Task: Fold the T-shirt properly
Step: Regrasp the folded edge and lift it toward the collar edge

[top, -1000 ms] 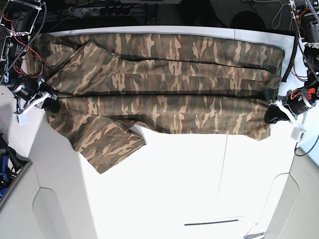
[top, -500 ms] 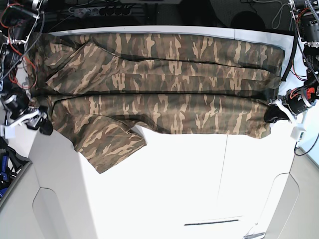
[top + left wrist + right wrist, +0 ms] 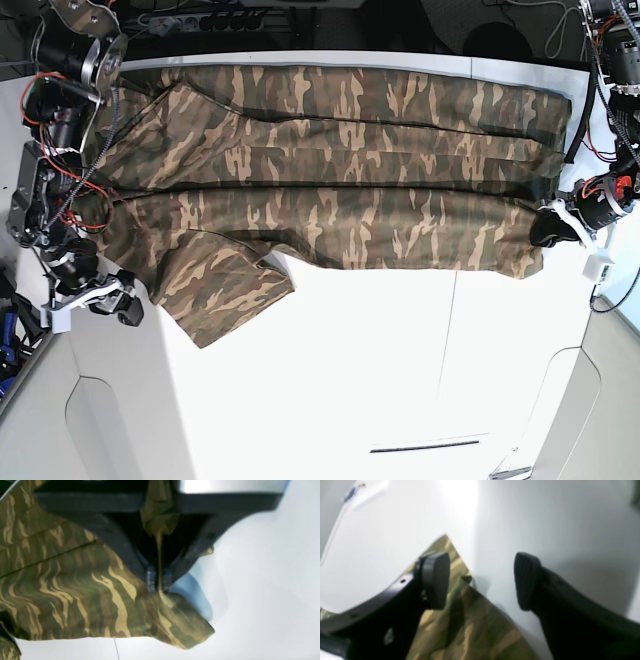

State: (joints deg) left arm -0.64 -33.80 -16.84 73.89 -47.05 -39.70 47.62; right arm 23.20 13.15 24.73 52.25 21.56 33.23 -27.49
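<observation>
Nearest the bottom of the base view lies bare white worktop (image 3: 400,370), with a thin dark slot low in the frame. Above it, a sleeve of the T-shirt (image 3: 330,170) hangs down toward the lower left as a loose flap, while the rest of the camouflage cloth stretches in long horizontal folds across the upper half of the frame, from the left edge to the right edge of the worktop. At the lower left, the right gripper (image 3: 112,300) sits just beside that sleeve; in the right wrist view its dark fingers (image 3: 436,580) stand wide apart with nothing between them, a corner of cloth lying on the worktop below. At the right middle, the left gripper (image 3: 548,226) is at the shirt's edge; the left wrist view shows the jaws pinched tight on a bunched fold of camouflage fabric, which rises up between them
</observation>
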